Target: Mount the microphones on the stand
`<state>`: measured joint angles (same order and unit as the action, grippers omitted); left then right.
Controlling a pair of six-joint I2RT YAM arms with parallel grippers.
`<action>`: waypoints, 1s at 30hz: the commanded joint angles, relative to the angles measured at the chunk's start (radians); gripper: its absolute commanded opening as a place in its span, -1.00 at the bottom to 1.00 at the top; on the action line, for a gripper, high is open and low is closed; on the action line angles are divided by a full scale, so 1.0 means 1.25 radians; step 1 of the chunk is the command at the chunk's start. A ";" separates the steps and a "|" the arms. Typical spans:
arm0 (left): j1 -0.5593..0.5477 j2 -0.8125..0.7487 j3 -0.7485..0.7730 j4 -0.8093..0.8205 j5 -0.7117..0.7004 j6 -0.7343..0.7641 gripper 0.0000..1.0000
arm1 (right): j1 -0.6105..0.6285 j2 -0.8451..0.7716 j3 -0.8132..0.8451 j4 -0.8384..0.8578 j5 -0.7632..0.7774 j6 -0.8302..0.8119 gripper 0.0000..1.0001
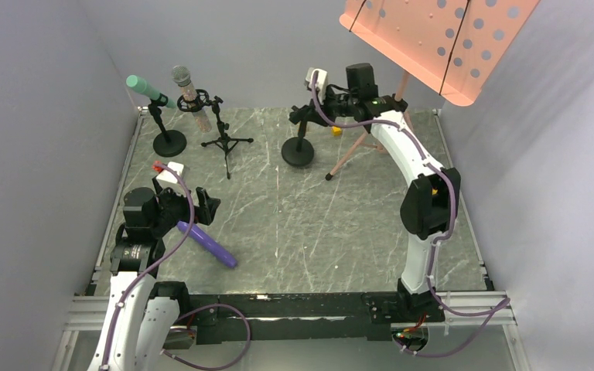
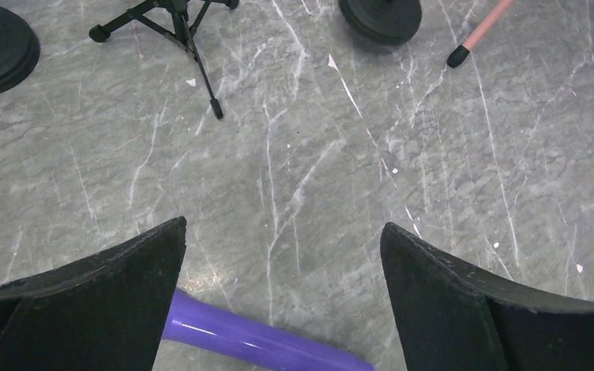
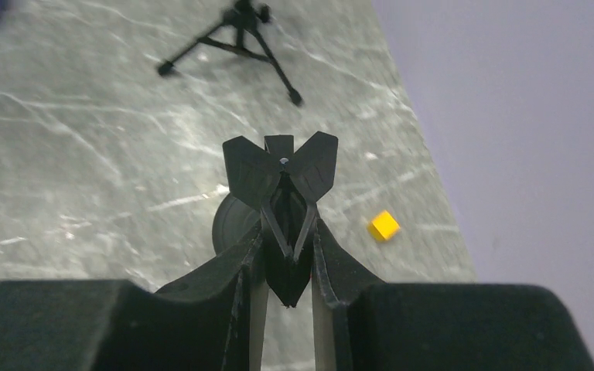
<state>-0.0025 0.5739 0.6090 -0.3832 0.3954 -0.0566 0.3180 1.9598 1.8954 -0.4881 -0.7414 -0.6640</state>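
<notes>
Grey marble tabletop [image 1: 317, 224], plain grey walls on three sides.

L side: left gripper [image 1: 205, 209] hovers well above the table near the left edge, jaws spread wide, nothing clamped. Purple mic [image 1: 207, 243] lies flat on the marble by the near-left corner, running diagonally toward the centre. Left wrist cam: purple mic [image 2: 255, 344] runs out from under the left finger [image 2: 108, 294] into the gap. Right finger [image 2: 464, 301] is well apart from it. The left finger doesn't touch the mic.

Far-left corner: teal mic [image 1: 145, 87] is seated in the clip of a round-base stand [image 1: 169, 143], tilted, head pointing toward the left wall. Just beside it the glittery mic [image 1: 189, 97], silver mesh head up, sits in the tripod stand [image 1: 227, 143], roughly upright w/ a slight lean.

Mid far edge: second round-base stand [image 1: 298, 152], no mic in it. Right gripper [image 1: 302, 116] is pinched tight on its clip. Right wrist cam confirms: right gripper [image 3: 288, 232] fingers press both sides of the black clip [image 3: 282, 166], whose prongs fan open above them; the disc base [image 3: 228, 224] is partly visible below.

Misc: yellow cube [image 1: 336, 131] on the marble near the far edge, just right of that stand. Pink perforated music stand [image 1: 433, 39] over the far-right corner, its pink leg [image 2: 479, 31] w/ a black foot on the table.
</notes>
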 commanded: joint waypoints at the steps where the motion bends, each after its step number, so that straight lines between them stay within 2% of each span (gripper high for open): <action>1: 0.000 0.001 0.018 0.018 -0.003 -0.004 0.99 | 0.058 -0.057 0.029 0.046 -0.101 0.057 -1.00; 9: 0.000 -0.028 0.006 0.046 -0.026 -0.037 0.99 | 0.139 -0.215 -0.188 0.020 -0.140 0.031 -1.00; 17: 0.044 0.013 0.015 0.047 0.030 -0.080 0.99 | 0.200 -0.321 -0.356 -0.033 -0.148 -0.032 -0.98; 22: 0.045 0.006 -0.008 0.085 0.055 -0.142 0.99 | 0.220 -0.368 -0.450 -0.017 -0.140 -0.034 -0.81; 27: 0.044 0.009 -0.055 0.120 0.134 -0.264 0.99 | 0.228 -0.417 -0.523 -0.016 -0.135 -0.054 -0.63; 30: 0.045 -0.012 -0.112 0.159 0.157 -0.368 0.99 | 0.231 -0.442 -0.548 -0.041 -0.151 -0.077 -0.36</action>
<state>0.0475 0.5846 0.5377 -0.2718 0.5049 -0.3206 0.5995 1.4700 1.2434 -0.5282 -0.8886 -0.7162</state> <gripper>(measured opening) 0.993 0.267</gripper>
